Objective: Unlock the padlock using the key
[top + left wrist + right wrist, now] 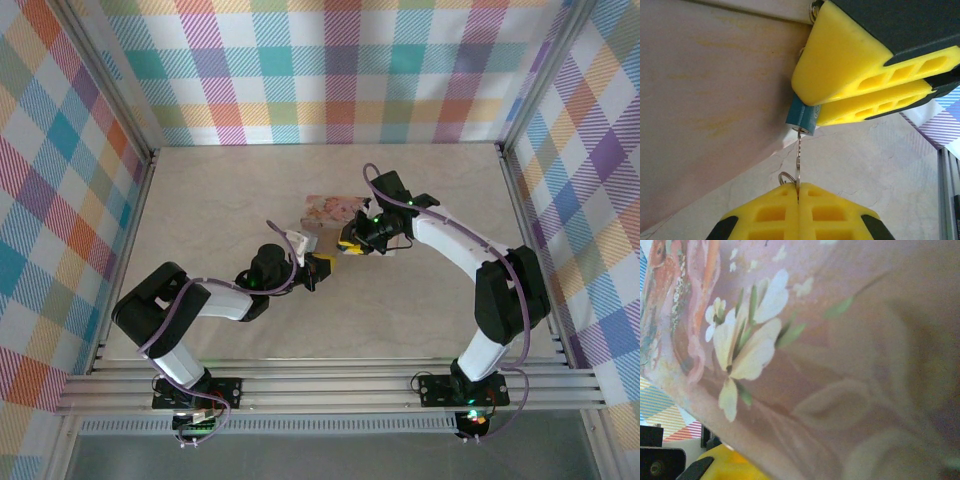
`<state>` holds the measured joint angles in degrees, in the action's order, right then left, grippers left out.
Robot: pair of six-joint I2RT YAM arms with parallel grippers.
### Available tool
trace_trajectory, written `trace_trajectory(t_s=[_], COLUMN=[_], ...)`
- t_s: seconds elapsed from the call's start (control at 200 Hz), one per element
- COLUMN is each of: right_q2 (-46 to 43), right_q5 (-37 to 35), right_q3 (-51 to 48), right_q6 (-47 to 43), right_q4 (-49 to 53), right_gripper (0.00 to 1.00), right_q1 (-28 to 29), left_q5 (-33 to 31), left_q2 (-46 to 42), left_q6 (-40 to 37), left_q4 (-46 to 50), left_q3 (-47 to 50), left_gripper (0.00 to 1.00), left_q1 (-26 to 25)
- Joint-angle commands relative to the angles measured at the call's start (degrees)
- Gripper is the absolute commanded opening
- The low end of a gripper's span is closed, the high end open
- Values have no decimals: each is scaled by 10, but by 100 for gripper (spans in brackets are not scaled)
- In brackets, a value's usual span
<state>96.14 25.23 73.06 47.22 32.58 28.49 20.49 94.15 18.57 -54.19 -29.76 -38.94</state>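
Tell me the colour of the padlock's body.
Teal-blue. The padlock shows best in the left wrist view, with the key in its keyhole.

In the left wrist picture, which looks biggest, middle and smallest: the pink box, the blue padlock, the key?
1. pink box, by far.
2. blue padlock, partly covered.
3. key, much thinner; its ends sit hidden in the padlock and the left gripper.
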Motion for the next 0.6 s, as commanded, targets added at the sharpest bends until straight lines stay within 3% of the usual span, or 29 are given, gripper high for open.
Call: trace_trajectory(t_s=[0.0,0.595], right_q2=[-25,-32], right_q5=[26,65], right_q3=[3,-9], right_q6=[6,2], right_q4=[-12,-24], right_gripper=[0,0], right_q1=[-2,-5], left_q5=[13,5], left_q2=[-7,16], left_q6=[-4,22], left_q4=[-28,-72], left_q3=[-16,-12], left_gripper=[0,0], left_q1=[-9,-5])
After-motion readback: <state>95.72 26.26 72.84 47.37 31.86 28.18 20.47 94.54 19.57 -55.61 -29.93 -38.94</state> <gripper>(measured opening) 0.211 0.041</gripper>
